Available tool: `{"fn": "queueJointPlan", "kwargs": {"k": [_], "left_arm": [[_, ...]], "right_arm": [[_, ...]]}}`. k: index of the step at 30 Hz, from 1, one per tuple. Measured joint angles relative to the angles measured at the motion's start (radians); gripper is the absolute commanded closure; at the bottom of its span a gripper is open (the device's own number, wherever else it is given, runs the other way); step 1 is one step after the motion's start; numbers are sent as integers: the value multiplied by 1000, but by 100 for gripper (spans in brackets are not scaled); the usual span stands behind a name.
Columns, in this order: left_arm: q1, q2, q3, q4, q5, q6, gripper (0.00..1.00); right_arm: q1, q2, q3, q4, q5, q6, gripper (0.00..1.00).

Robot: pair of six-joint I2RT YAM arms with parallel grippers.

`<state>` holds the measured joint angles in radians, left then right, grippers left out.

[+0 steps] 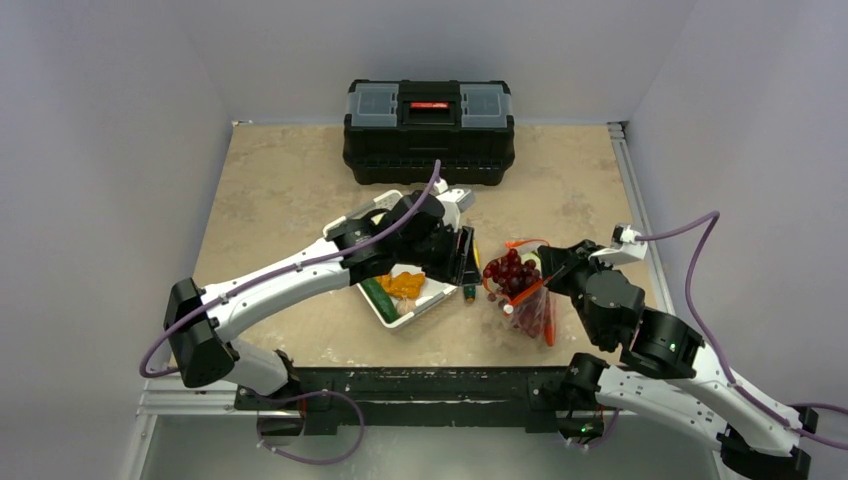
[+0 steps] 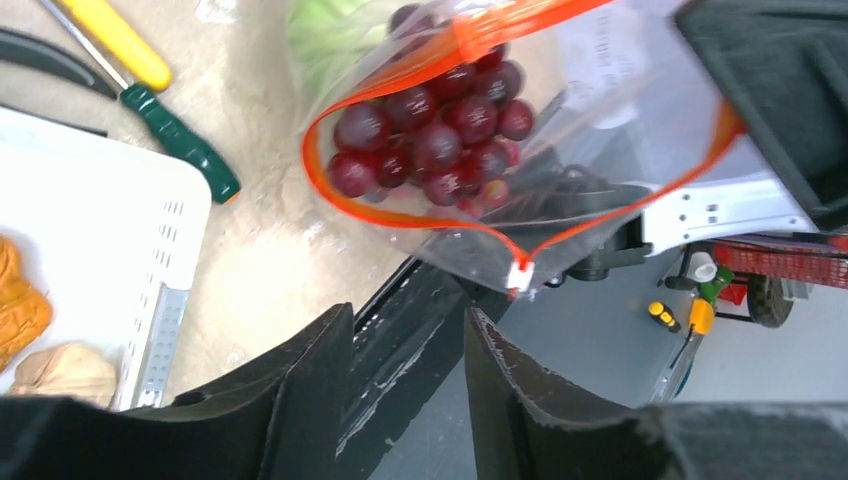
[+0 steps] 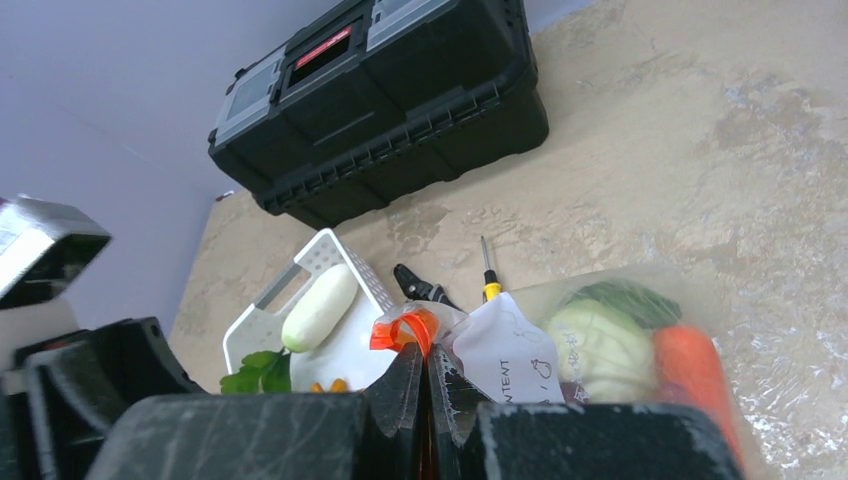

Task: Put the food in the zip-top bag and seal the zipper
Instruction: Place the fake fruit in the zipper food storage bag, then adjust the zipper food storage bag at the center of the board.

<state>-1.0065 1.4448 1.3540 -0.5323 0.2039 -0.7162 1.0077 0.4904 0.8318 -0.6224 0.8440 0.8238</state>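
The clear zip-top bag [image 1: 528, 300] lies right of the white basket and holds dark red grapes [image 2: 440, 140], pale green cabbage [image 3: 600, 345] and the orange carrot [image 3: 690, 365]. Its orange-red zipper [image 2: 395, 72] gapes in a loop around the grapes. My right gripper [image 3: 424, 350] is shut on the zipper strip [image 3: 405, 330] at one end of the mouth. My left gripper [image 2: 408, 320] is open and empty, hovering just left of the bag mouth above the table. The white oblong [image 3: 318, 305], green cucumber [image 1: 378, 298] and orange chunk [image 1: 405, 283] lie in the basket [image 2: 110, 230].
A black toolbox [image 1: 428, 118] stands at the back. A yellow-handled screwdriver [image 2: 120, 40], a green-handled one [image 2: 180, 145] and black shears [image 3: 420, 288] lie between basket and bag. A pale piece [image 2: 65, 370] sits by the basket's corner.
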Motion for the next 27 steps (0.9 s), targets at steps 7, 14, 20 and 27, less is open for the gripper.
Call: {"fn": "queueJointPlan", "kwargs": {"k": [7, 14, 20, 27], "left_arm": [[19, 11, -171, 147, 27, -99, 56], [24, 103, -255, 354, 56, -248, 54], [24, 166, -256, 438, 59, -308, 63], [24, 211, -256, 494, 70, -325, 88]], "right_arm": [[0, 0, 0, 0, 0, -6, 100], [0, 0, 0, 0, -1, -7, 100], [0, -1, 0, -2, -1, -7, 100], [0, -1, -1, -6, 0, -11, 100]]}}
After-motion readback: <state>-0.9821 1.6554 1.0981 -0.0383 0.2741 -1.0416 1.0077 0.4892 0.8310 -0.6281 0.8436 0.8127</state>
